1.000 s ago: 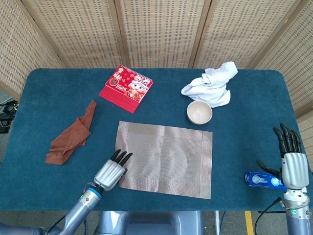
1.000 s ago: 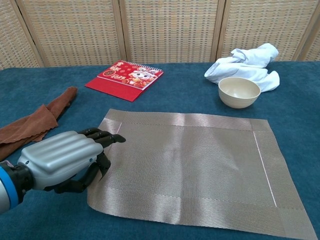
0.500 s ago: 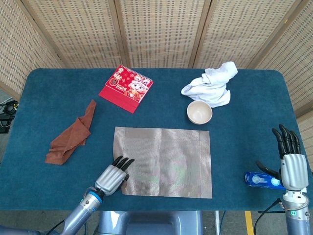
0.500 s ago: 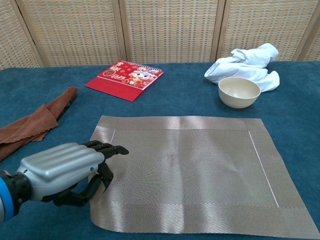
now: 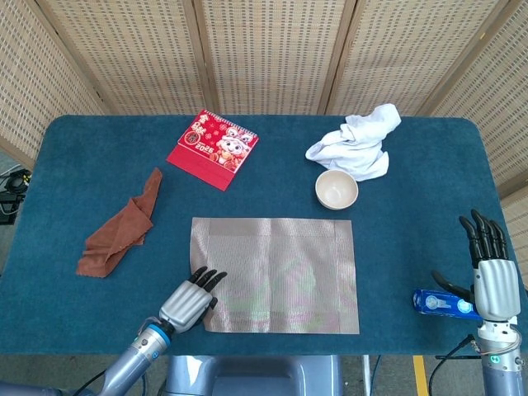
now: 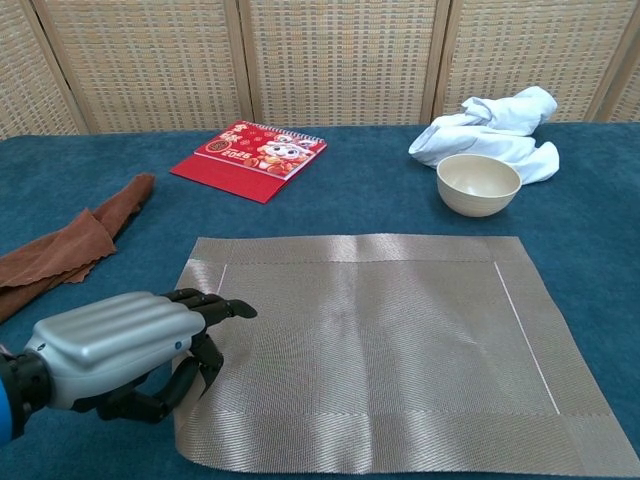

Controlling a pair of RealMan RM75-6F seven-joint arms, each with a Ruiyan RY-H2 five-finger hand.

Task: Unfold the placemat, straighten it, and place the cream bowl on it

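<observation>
Left hand (image 6: 130, 345) pinches the placemat (image 5: 274, 274) at its near-left corner; mat lies flat, roughly square to the table edge. Let go cleanly without dragging it. Cream bowl (image 5: 337, 190) sits just beyond the mat's far-right corner, well ahead of the right hand (image 5: 492, 280), which is idle with fingers apart, holding nothing.

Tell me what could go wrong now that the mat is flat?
The left hand grips the near-left corner of the woven beige placemat, so lifting away might drag it crooked. The cream bowl sits right beside the crumpled white cloth, so fingers reaching for it could snag that cloth.
</observation>
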